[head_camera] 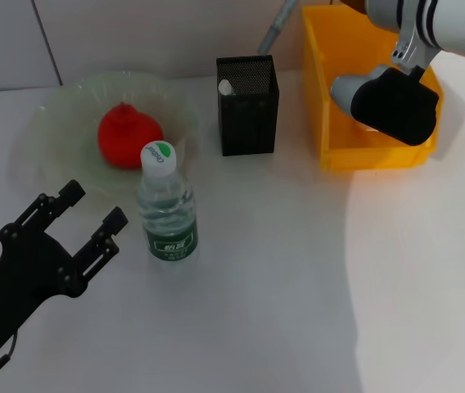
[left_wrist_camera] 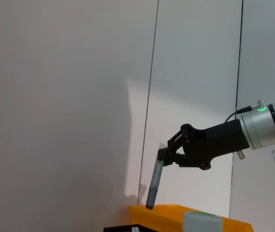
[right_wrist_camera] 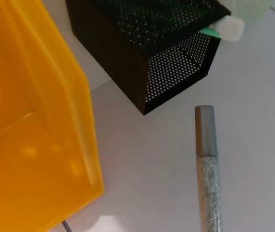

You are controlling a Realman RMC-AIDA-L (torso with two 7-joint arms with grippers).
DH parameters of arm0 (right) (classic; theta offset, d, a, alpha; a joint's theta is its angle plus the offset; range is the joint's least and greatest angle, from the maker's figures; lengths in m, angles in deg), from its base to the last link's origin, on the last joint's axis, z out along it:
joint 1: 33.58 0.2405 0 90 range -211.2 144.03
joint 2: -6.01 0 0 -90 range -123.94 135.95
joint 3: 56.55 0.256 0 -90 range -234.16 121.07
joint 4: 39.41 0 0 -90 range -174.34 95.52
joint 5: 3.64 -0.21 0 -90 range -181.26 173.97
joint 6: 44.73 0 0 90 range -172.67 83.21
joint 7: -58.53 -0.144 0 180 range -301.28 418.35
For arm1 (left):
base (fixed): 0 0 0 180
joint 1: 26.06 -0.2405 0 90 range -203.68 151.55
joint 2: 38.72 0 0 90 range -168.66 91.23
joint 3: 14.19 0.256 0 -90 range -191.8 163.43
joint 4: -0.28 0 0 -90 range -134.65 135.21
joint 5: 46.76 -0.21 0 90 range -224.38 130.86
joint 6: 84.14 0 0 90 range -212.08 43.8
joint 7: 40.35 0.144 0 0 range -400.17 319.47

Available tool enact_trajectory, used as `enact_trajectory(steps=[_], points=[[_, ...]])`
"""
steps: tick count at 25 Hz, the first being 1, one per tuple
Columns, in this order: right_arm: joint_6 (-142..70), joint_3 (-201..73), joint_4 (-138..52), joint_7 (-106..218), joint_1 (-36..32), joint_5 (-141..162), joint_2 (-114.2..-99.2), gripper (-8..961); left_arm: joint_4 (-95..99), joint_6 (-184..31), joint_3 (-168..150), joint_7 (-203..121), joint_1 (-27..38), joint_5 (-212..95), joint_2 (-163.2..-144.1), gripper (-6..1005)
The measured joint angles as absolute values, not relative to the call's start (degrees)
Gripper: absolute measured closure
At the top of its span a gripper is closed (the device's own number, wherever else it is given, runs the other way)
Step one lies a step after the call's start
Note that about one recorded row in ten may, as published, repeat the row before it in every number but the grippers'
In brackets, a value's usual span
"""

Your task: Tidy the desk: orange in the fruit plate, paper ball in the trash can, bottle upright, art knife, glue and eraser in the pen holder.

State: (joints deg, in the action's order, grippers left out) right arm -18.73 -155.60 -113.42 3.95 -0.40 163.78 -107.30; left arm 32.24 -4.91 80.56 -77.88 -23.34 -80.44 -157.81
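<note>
My right gripper (left_wrist_camera: 169,155) pinches the grey glue stick (left_wrist_camera: 153,183) high above the pen holder (head_camera: 248,105); misaligned, it could catch the rim, while my left gripper (head_camera: 85,221) idles open.

The round orange-red fruit (head_camera: 128,135) lies in the pale green ruffled translucent bowl (head_camera: 60,123) at the worktop's (head_camera: 298,270) back left. The small clear plastic bottle (head_camera: 166,205) stands upright just before the bowl. Right of the bowl stands the square black mesh cup (head_camera: 248,105), a white-tipped item (head_camera: 226,87) inside; right again, the yellow-orange rectangular plastic bin (head_camera: 339,90).
</note>
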Motion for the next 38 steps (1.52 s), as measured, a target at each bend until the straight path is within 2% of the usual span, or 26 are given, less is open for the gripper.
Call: enact_trajectory(steps=[8,27,38], points=[[-21.72,-156.64,-110.30,4.98,0.61,163.76,-107.29,833,32.06,-4.76,80.55,-77.88,-23.29,-80.07,-157.81,306],[-29.62,-159.15,-103.26,6.38,2.89,163.70,-108.46,834,30.81,-4.59,80.11,-77.98,-22.71,-79.80,-157.81,305],[-33.67,-159.86,-102.17,6.05,1.11,163.60,-107.77,834,30.72,-4.59,80.05,-78.82,-22.10,-79.80,-157.72,305]])
